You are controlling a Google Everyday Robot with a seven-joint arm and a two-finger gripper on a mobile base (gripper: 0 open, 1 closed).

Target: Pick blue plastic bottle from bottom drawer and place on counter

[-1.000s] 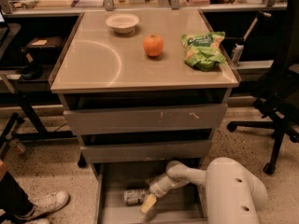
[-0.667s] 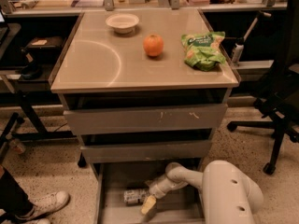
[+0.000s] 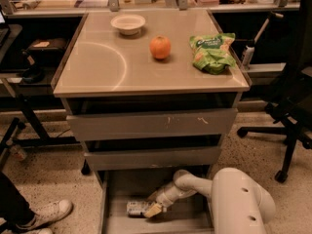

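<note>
Hardly anything has shifted since a second ago: the gripper sits at the same spot down in the bottom drawer. Look left first: the blue plastic bottle lies on its side on the drawer floor, with the gripper at its right end, reaching in low beneath the upper drawers. Closed on it or not, you cannot tell. Up on the counter, bowl, orange and snack bag sit towards the back, so the front left looks like your landing spot
</note>
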